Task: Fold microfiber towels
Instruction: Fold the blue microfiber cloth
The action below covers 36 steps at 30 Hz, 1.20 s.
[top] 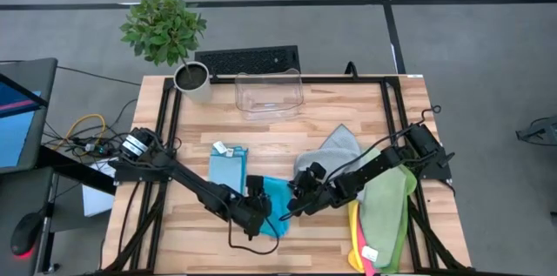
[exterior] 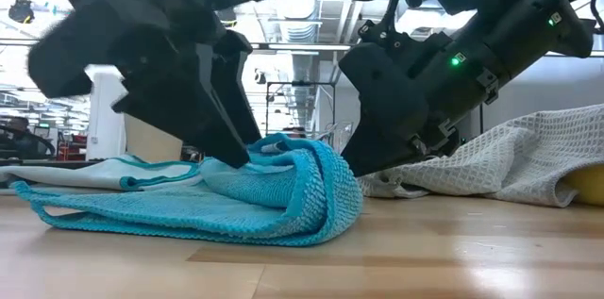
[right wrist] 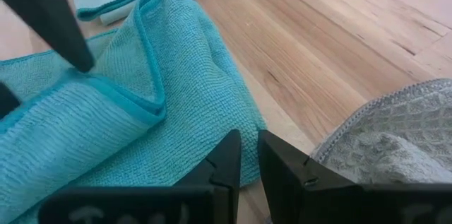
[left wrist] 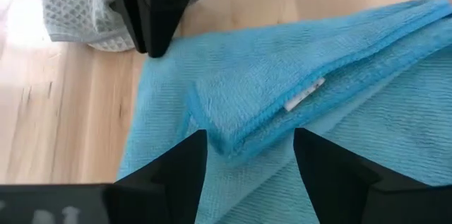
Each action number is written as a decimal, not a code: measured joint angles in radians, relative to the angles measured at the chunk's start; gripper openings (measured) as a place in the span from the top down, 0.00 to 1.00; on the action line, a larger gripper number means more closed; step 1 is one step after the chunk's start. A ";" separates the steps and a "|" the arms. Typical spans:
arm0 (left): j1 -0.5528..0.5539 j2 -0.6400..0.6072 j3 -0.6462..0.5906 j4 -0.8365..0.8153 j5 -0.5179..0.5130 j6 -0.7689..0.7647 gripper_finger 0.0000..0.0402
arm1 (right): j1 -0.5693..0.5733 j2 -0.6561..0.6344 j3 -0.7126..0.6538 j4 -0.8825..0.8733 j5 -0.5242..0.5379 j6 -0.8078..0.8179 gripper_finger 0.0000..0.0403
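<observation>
The soft teal microfiber towel (top: 271,196), partly folded, is seen at the wooden table's (top: 287,132) front centre. The left gripper (left wrist: 248,155) is spread over its fold; the right gripper (right wrist: 250,155) is pinching the towel's edge.

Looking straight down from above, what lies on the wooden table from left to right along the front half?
Folded light blue towel → left tool on the teal towel → right tool → grey towel → yellow towel → green towel.
</observation>
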 joint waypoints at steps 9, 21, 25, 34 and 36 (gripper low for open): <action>0.013 0.001 0.000 0.016 0.003 0.026 0.77 | 0.000 0.000 0.000 0.000 0.000 0.000 0.81; -0.054 0.001 0.047 -0.008 -0.008 -0.053 1.00 | -0.001 0.000 0.000 -0.007 0.000 0.000 0.81; -0.132 0.001 0.071 -0.130 -0.097 -0.195 1.00 | -0.001 0.000 0.000 -0.009 0.000 0.000 0.81; -0.282 0.001 0.071 -0.300 -0.129 -0.598 1.00 | -0.001 0.000 0.000 -0.009 0.000 0.000 0.81; -0.299 0.001 0.071 -0.299 -0.081 -0.650 1.00 | -0.001 0.000 0.000 -0.009 0.000 0.000 0.81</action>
